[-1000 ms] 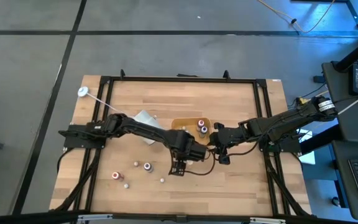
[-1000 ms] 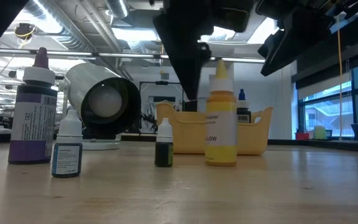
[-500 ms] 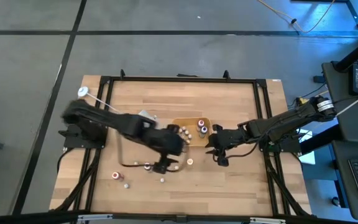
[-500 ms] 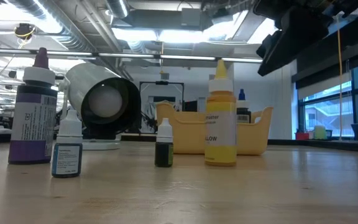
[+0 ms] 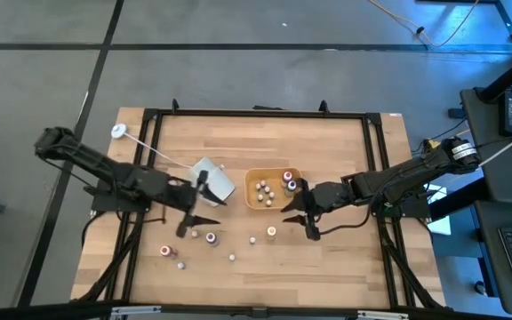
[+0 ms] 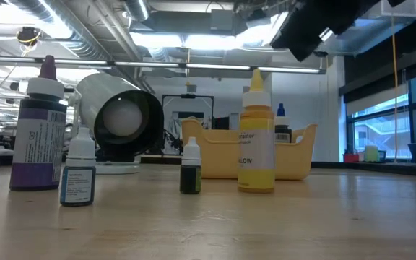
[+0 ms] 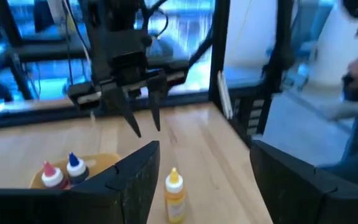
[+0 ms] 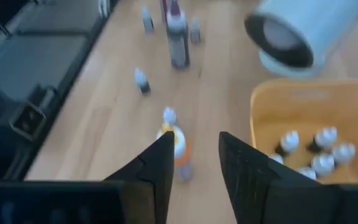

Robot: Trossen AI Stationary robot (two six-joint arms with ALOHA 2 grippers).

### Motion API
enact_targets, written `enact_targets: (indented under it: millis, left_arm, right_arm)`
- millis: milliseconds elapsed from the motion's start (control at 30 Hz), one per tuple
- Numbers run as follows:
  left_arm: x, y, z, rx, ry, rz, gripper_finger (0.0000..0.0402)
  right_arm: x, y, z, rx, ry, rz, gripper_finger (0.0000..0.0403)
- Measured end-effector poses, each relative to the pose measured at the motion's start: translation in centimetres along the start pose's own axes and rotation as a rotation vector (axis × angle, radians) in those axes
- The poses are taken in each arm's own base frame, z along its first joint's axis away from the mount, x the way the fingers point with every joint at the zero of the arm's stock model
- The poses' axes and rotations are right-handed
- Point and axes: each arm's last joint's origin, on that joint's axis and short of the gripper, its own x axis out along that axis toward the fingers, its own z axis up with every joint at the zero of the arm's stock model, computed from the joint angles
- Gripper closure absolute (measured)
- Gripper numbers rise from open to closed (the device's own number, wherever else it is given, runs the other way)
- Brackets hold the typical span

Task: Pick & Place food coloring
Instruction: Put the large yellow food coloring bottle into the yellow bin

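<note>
While several small food-colouring bottles (image 5: 272, 185) already lie in the rounded yellow-orange plastic tray (image 5: 254, 203), the yellow one (image 5: 271, 232) and a few others (image 5: 210, 238) wait on the pale wooden table (image 5: 345, 258). Both grippers, left (image 5: 191, 219) and right (image 5: 299, 213), hang open and empty. Beyond the table I see ceiling lights and windows.

The left gripper (image 5: 190, 216) is hovering open near the table's left edge; the right gripper (image 5: 295, 210) is gaping toward the centre.
</note>
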Motion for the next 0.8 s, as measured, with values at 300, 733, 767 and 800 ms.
enact_targets:
  millis: [300,733,767,800]
  left_arm:
    - [-4.6,0.8,-4.9,-0.012,-0.123,0.009,0.016]
    - [-6.3,1.0,-5.1,-0.011,-0.17,0.018,0.0158]
    - [-6.3,1.0,-5.2,-0.01,-0.159,0.02,0.0158]
    - [-6.3,1.0,-5.2,-0.009,-0.155,0.02,0.0158]
  right_arm:
    - [0.0,0.1,0.9,-0.074,-0.088,0.004,0.0149]
    - [1.7,0.9,6.9,-0.147,0.089,-0.025,0.0115]
    - [2.3,1.0,7.1,-0.162,0.139,-0.029,0.0118]
    - [3.0,1.1,7.1,-0.181,0.203,-0.033,0.0123]
